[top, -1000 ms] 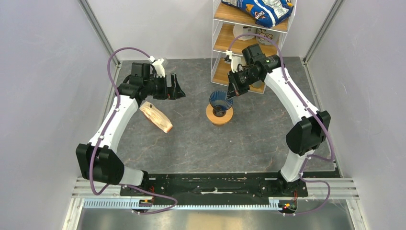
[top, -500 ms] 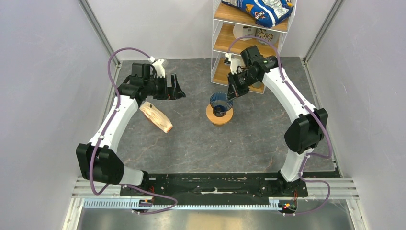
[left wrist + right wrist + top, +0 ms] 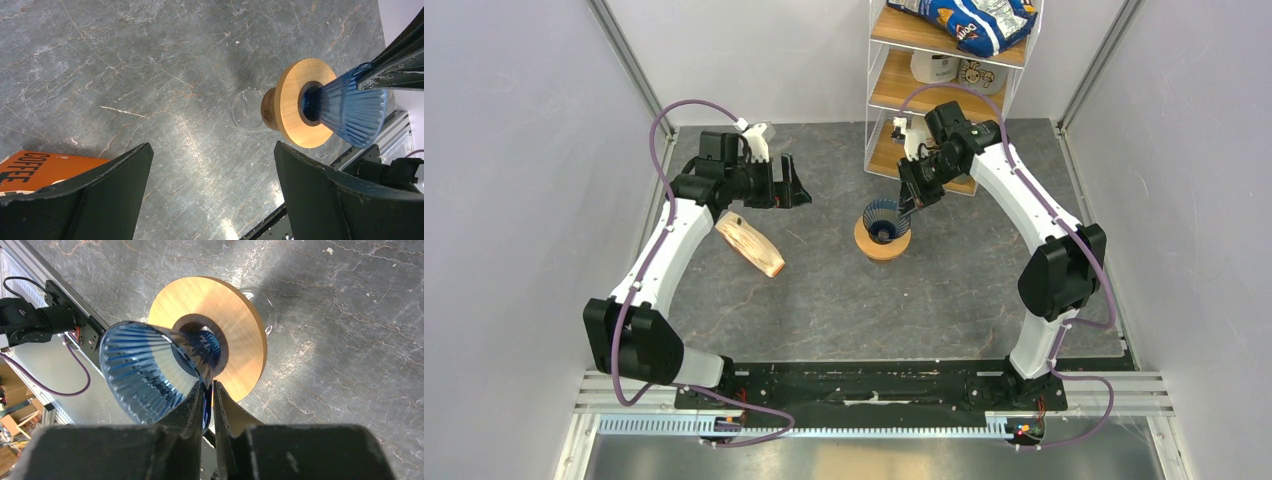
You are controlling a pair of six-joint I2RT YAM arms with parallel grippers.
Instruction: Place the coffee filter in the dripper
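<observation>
The right pincer (image 3: 209, 386) has its jaws nearly together astride the rim of the dark blue ribbed funnel-shaped dripper (image 3: 145, 370); whether they pinch it cannot be told. The dripper sits point-down, mouth up, in a flat orange-brown wooden ring (image 3: 240, 340) on a clear glass cup (image 3: 246, 107). The left pincer (image 3: 212, 147) gapes wide above the grey table (image 3: 125, 60).

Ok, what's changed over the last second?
The right claw moved slightly down with the dripper, whose rim now sits lower over the wooden ring. The claw straddles the dripper's wall, but a firm grip can't be confirmed. The left claw, open, and the paper stack stayed put.
</observation>
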